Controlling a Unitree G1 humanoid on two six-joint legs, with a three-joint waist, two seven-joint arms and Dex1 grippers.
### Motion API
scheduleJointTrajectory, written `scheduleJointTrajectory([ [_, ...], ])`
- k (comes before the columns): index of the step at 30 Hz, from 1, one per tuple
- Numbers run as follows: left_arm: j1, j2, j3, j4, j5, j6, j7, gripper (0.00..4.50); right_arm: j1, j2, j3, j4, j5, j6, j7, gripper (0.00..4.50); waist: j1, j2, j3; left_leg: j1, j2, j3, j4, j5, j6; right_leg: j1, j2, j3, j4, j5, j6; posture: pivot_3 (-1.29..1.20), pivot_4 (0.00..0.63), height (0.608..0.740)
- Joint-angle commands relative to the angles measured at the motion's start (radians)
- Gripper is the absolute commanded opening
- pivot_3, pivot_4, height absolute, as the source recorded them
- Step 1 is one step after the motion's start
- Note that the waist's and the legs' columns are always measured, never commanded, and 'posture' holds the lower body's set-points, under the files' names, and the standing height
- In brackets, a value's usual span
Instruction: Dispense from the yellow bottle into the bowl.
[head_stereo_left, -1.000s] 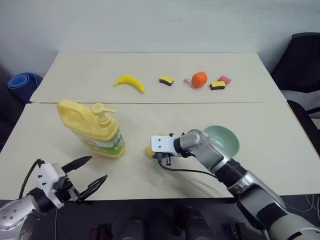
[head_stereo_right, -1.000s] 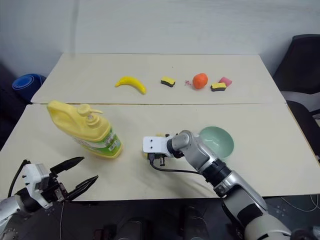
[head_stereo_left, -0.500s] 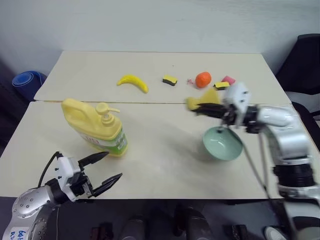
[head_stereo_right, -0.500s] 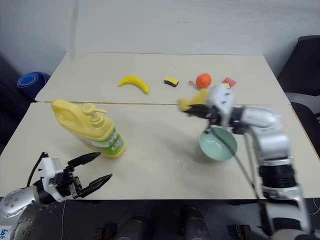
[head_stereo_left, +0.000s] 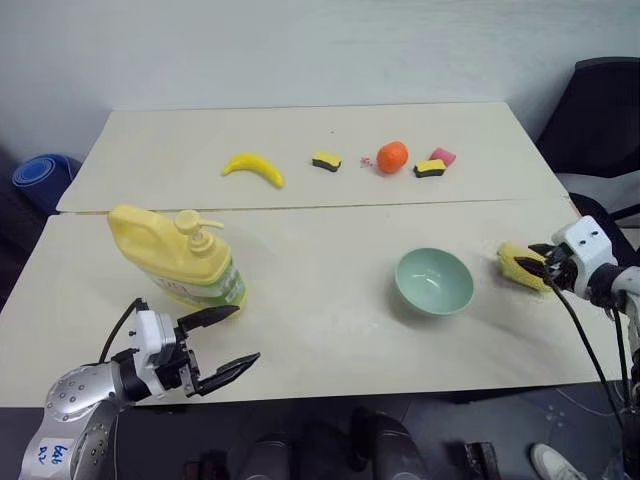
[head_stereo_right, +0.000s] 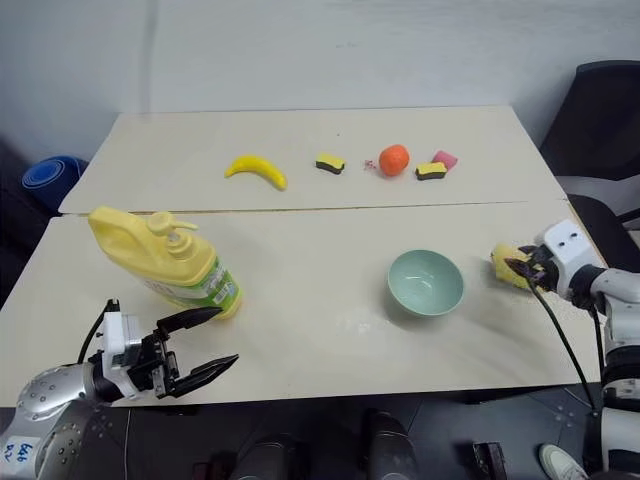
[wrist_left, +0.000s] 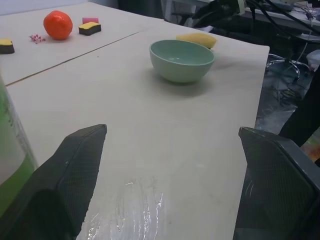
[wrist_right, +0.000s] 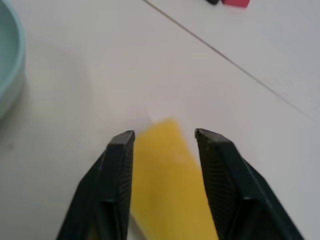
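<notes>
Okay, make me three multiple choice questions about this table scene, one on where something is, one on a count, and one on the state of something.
1. Where is the bowl relative to the yellow bottle?
A. On the robot's right of it
B. On the robot's left of it
C. On top of it

2. How many black-and-yellow sponges lie on the far half of the table?
A. None
B. Two
C. Five

3. What state is the left gripper in?
A. Shut on the bottle
B. Shut on the bowl
C. Open, holding nothing

Answers:
1 A, the bowl sits toward the right arm's side.
2 B, one beside the banana, one beside the orange.
3 C, its fingers are spread apart over bare table.
</notes>
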Motion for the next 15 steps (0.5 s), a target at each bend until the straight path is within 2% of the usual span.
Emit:
scheduleJointTrajectory([
  [1,0.017,0.009,0.045,0.023,-0.002,-0.023,-0.003,4.50,0.073,-0.024,-0.040,-0.213,0.090,0.062,0.071,3.33,0.005,0.000,0.000,0.000,0.000,0.000,0.000,0.000,0.000,0.000,0.000,0.000,0.000,0.000,0.000,0.00,0.150,0.740],
  [4,0.029,0.018,0.079,0.059,0.003,-0.039,-0.005,4.50,0.206,-0.005,-0.039,-0.565,0.248,0.272,0.120,4.38,0.013,0.000,0.000,0.000,0.000,-0.001,0.000,-0.001,0.000,-0.001,-0.001,0.000,-0.001,0.000,0.001,0.00,0.150,0.740],
  [7,0.042,0.027,0.102,0.079,0.006,-0.048,-0.009,4.50,0.323,0.009,0.001,-0.827,0.308,0.425,0.084,4.44,0.022,0.000,0.000,0.000,0.000,-0.001,0.000,-0.001,0.000,-0.002,-0.001,0.000,-0.002,0.000,0.001,0.00,0.150,0.740],
  [10,0.052,0.029,0.115,0.088,0.010,-0.055,-0.012,4.50,0.404,0.025,0.058,-0.985,0.349,0.575,0.040,4.44,0.026,-0.001,-0.001,0.000,0.001,-0.001,0.000,-0.005,0.001,-0.002,-0.001,0.002,-0.002,0.000,0.001,0.00,0.150,0.740],
  [15,0.065,0.014,0.109,0.064,0.015,-0.062,0.003,4.50,0.426,0.120,0.172,-0.967,0.158,0.539,-0.156,4.44,0.027,-0.004,-0.002,0.000,0.000,-0.001,0.001,-0.006,0.001,-0.004,-0.001,0.003,-0.003,0.001,0.001,0.00,0.150,0.740],
])
